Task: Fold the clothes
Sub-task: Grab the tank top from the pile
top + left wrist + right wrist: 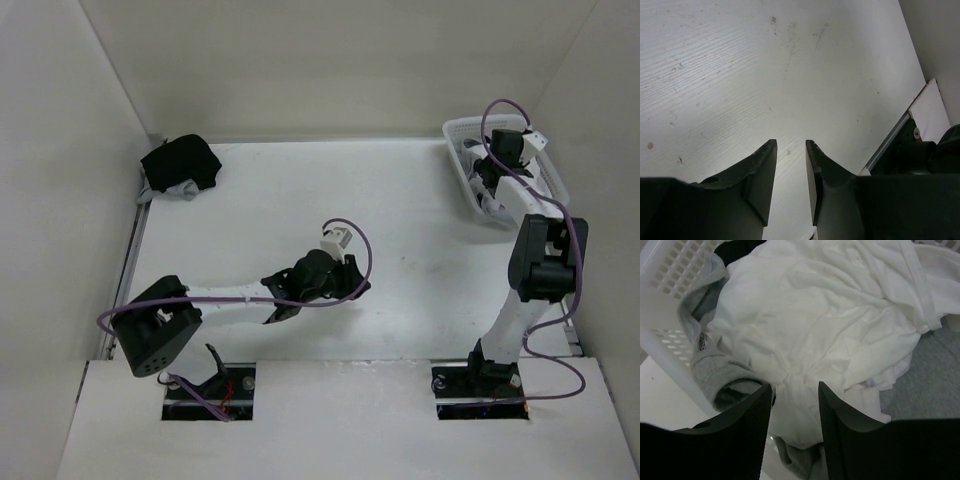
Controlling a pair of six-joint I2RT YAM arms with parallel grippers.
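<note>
A heap of clothes fills the white lattice basket (455,130). A crumpled white garment (830,315) lies on top, and a grey garment (715,372) hangs over the basket wall (665,315). My right gripper (795,385) is down in the basket (490,172), open. Its fingers straddle a gathered bunch of the white fabric without pinching it. A black garment (180,162) lies bunched at the table's far left corner. My left gripper (352,288) hovers over the bare middle of the table, its jaws a narrow gap apart (791,141) with nothing between them.
The basket stands tilted against the far right wall. A metal rail (890,142) edges the table in the left wrist view, with a white board (932,112) beyond it. White walls close in the left, back and right sides.
</note>
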